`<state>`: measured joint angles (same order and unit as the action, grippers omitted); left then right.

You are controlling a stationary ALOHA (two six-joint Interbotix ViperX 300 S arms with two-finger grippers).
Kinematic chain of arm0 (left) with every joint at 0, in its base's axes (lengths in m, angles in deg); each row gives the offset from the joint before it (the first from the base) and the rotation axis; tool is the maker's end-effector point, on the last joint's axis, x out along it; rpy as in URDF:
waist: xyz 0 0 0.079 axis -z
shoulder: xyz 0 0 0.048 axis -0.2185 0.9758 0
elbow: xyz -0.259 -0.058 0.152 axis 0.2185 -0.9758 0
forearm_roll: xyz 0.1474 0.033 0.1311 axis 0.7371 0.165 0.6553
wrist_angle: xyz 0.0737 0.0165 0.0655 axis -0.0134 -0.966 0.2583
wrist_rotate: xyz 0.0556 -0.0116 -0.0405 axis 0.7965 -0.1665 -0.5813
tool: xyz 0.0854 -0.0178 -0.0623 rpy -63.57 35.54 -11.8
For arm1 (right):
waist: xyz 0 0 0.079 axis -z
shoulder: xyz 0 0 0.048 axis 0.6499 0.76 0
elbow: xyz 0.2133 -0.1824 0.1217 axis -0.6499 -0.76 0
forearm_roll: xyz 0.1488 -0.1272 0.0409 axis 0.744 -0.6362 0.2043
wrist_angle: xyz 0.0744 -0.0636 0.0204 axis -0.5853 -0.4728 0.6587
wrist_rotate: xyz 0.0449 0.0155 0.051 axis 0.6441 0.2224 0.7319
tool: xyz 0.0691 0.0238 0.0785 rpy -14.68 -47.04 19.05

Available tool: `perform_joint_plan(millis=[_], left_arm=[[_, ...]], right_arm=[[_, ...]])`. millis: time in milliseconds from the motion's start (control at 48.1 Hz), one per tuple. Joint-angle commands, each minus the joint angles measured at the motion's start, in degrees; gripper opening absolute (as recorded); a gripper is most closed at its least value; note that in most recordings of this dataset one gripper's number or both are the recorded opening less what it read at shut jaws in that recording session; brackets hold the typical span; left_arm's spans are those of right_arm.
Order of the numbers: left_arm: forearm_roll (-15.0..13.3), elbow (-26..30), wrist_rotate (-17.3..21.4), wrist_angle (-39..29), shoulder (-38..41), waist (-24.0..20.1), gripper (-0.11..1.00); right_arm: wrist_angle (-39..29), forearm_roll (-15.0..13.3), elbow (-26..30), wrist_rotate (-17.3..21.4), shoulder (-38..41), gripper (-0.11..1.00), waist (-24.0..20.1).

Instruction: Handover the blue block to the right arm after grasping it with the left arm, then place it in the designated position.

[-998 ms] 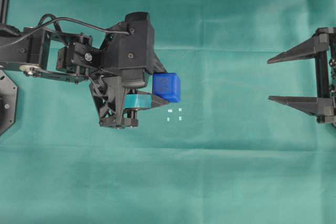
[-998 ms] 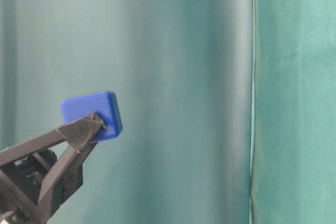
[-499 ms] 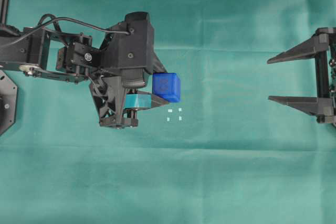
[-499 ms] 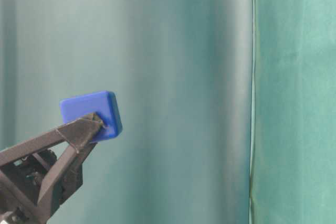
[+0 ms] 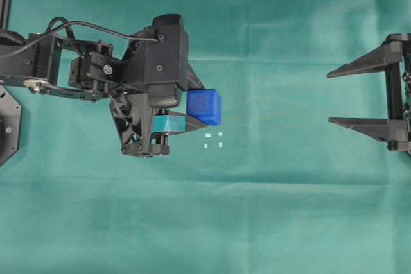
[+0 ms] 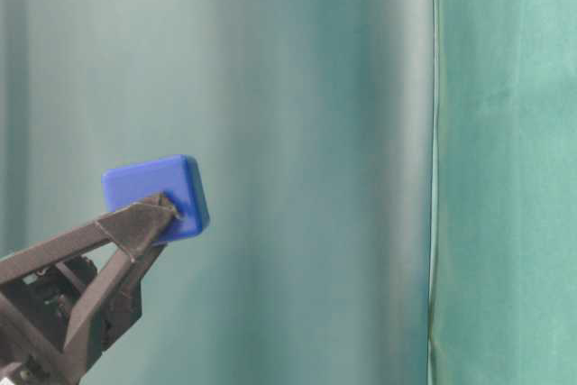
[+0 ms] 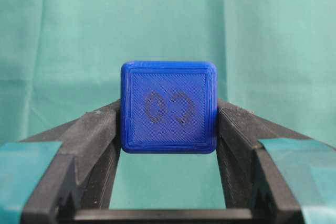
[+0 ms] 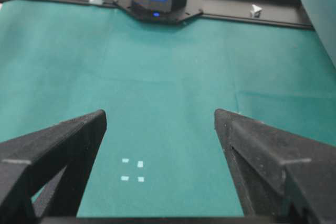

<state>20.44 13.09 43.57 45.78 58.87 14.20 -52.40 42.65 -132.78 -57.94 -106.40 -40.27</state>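
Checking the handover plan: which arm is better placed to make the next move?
Likely the right. The right gripper is open, empty and facing the blue block, which the left gripper holds raised above the cloth.

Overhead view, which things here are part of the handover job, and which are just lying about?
Part of the job:
blue block, clamped in the left gripper
right gripper, open, empty
white marks

Just there:
green cloth
cable

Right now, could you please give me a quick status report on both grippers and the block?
Left gripper shut on small blue cube, held aloft. Right gripper open, empty, well apart. Nothing between them.
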Motion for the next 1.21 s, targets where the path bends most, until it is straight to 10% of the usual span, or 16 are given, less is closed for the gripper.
perform_joint_plan(millis=[0,582,1185], left_arm=[[0.09,0.7,-0.09,1.49,-1.76,0.0,0.47],[-0.53,-15.73,-0.62,30.94,-11.16,0.09,0.47],[-0.53,-17.05,-1.85,32.17,-11.69,0.09,0.47]], right_arm=[[0.26,0.0,1.58,0.0,0.26,0.93,0.09],[0.26,-1.93,2.02,-0.35,-0.09,0.93,0.09],[0.18,-3.43,2.9,-0.62,0.18,0.93,0.09]])
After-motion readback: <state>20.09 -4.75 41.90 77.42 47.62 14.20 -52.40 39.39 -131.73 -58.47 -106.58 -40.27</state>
